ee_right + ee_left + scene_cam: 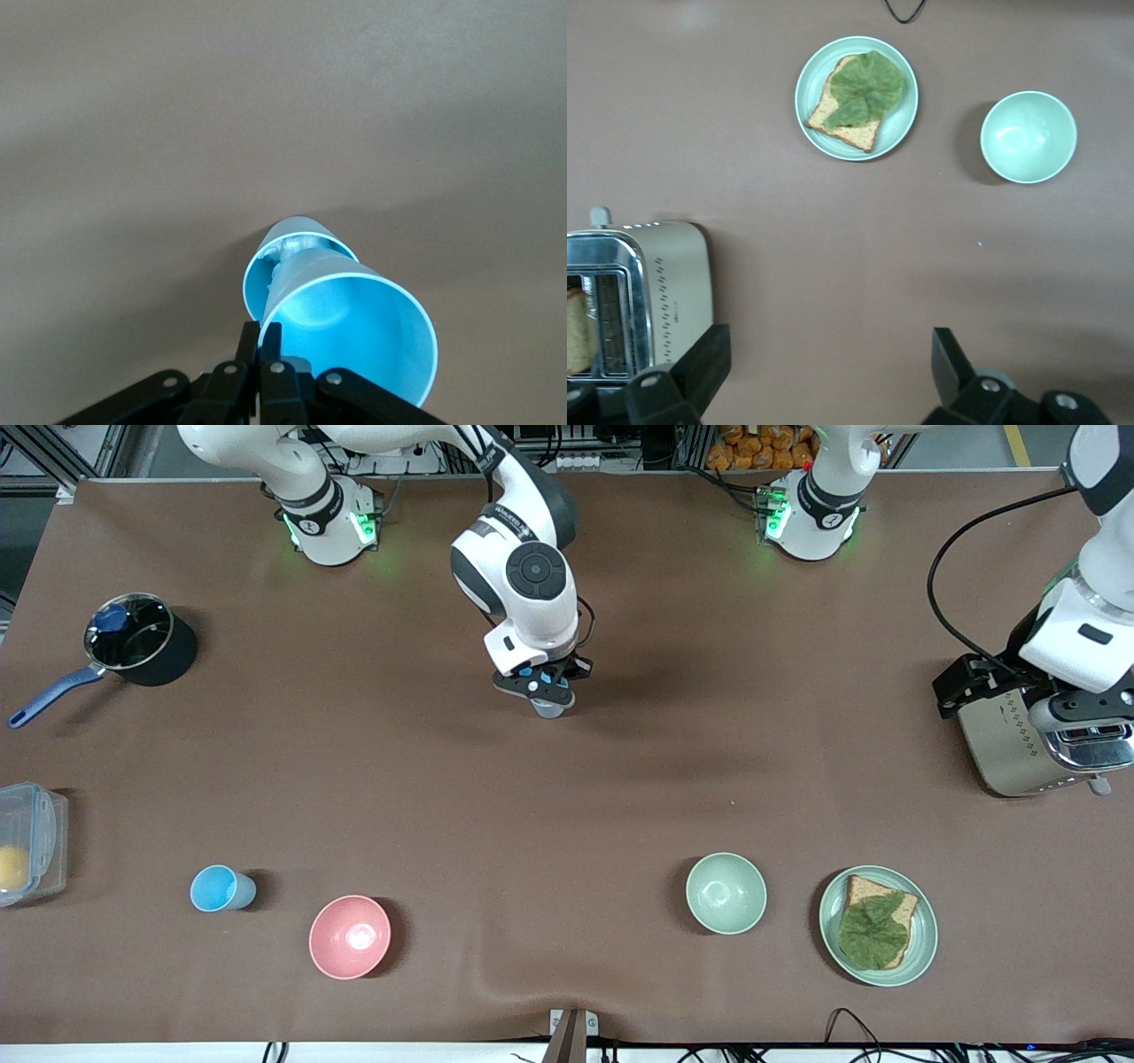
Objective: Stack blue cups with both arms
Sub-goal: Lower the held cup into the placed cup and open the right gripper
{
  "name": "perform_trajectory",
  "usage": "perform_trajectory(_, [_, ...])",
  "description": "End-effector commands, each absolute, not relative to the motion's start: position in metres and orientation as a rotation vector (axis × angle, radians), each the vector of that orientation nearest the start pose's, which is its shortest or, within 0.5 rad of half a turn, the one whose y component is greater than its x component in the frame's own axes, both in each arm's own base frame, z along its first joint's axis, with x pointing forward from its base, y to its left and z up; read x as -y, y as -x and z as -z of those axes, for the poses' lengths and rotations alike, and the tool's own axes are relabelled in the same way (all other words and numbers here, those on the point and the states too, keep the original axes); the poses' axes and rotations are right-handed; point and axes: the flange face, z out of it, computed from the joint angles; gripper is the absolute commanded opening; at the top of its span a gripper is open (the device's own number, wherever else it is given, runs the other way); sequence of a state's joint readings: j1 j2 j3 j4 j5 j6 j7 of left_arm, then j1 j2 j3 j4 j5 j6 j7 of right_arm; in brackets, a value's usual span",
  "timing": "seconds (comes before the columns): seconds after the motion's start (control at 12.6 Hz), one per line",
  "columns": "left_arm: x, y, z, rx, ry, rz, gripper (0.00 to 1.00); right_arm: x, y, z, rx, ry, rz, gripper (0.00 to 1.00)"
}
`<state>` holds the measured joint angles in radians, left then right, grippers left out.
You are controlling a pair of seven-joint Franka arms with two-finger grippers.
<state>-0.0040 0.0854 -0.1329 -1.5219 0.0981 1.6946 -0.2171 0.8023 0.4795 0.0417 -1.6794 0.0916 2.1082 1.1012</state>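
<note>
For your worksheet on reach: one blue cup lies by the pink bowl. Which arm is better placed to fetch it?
Probably the right. That lone cup lies toward its end of the table. But the right tool holds stacked cups; the left tool waits, open, over the toaster.

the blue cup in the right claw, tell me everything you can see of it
The blue cup is a small tapered handleless tumbler, plastic by its look, sky-blue inside and paler grey-blue outside. The right claw is shut on its rim, holding it over the bare middle of the brown table. In the right wrist view it is tilted, and its narrow end sits in the mouth of a second blue cup below it.
</note>
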Motion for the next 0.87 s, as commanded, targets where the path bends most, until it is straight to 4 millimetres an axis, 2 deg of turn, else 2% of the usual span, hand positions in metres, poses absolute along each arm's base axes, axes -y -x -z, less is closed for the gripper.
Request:
perform_trajectory(0.0, [0.055,-0.583,-0.612,0.135,3.102,0.134,1.00,-0.508,-0.441,-0.321,-0.530,3.077,-0.167,0.00])
perform_trajectory(0.24, [0.058,-0.580,-0.612,0.119,3.101,0.113,1.00,-0.507,-0.442,-0.321,-0.526,3.080,-0.162,0.00])
perform_trajectory(0.32, [0.058,-0.580,-0.612,0.116,3.101,0.111,1.00,-0.507,-0.444,-0.322,-0.536,3.075,-0.165,0.18])
perform_trajectory(0.4, [0.058,-0.580,-0.612,0.116,3.101,0.111,1.00,-0.507,-0.445,-0.323,-0.527,3.082,-0.158,0.87])
perform_trajectory(0.48, [0.058,-0.580,-0.612,0.116,3.101,0.111,1.00,-0.506,-0.446,-0.327,-0.524,3.082,-0.151,1.00])
perform_trajectory(0.63, [0.059,-0.576,-0.617,0.112,3.101,0.115,1.00,-0.491,-0.460,-0.339,-0.532,3.083,-0.154,1.00])
perform_trajectory(0.71, [0.059,-0.575,-0.618,0.112,3.099,0.113,1.00,-0.477,-0.473,-0.358,-0.514,3.079,-0.146,1.00])
perform_trajectory(0.79, [0.059,-0.575,-0.618,0.112,3.099,0.111,1.00,-0.451,-0.494,-0.373,-0.457,3.090,-0.161,1.00])
